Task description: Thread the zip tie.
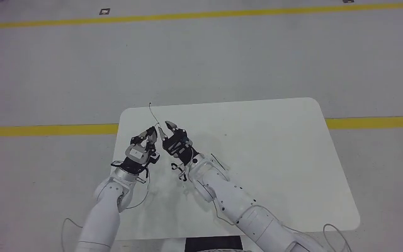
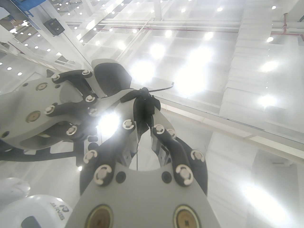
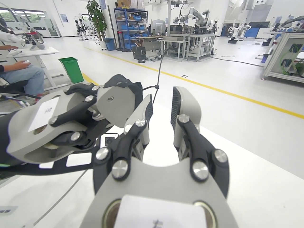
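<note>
A thin black zip tie point(image 1: 152, 114) sticks up from between the two grippers over the far left part of the white table point(image 1: 271, 157). My left gripper point(image 1: 151, 133) is shut on the zip tie point(image 2: 161, 88), its fingertips point(image 2: 144, 110) pinched together. In the right wrist view the strap point(image 3: 159, 72) rises from a small head point(image 3: 156, 87) held out by the left gripper point(image 3: 139, 91). My right gripper point(image 3: 161, 106) is open right beside it, the strap's lower end passing by one finger point(image 3: 147, 110). Nothing lies between its pads. In the top view the right gripper point(image 1: 165, 128) almost touches the left one.
The table's far edge point(image 1: 220, 104) and left edge lie close to the grippers; bare tabletop stretches to the right. A green bin point(image 3: 71, 69) stands on the floor beyond the table, and yellow floor lines point(image 1: 201, 16) run past it.
</note>
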Controlling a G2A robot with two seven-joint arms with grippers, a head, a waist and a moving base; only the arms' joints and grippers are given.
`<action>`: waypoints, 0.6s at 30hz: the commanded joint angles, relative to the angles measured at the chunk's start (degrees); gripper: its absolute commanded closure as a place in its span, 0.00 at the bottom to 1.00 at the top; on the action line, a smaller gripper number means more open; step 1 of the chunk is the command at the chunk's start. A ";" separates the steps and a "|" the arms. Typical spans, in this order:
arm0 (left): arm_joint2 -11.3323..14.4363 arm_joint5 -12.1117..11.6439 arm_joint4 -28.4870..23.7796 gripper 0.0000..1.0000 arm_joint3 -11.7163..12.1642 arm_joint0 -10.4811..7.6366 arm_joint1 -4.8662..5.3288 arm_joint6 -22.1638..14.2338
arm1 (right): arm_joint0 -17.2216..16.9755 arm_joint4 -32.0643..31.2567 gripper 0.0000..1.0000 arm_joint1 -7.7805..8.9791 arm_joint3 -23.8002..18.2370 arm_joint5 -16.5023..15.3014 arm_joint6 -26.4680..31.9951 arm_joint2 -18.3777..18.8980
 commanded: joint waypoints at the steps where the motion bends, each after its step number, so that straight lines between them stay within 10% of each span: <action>1: 0.00 0.00 0.00 1.00 0.00 0.00 0.00 0.00 | 0.02 -0.09 0.84 -0.05 0.03 -0.03 0.00 0.03; 18: 0.00 0.00 0.00 1.00 0.00 0.00 0.00 0.00 | 0.34 -2.40 1.00 -0.37 1.17 -0.33 0.44 -0.05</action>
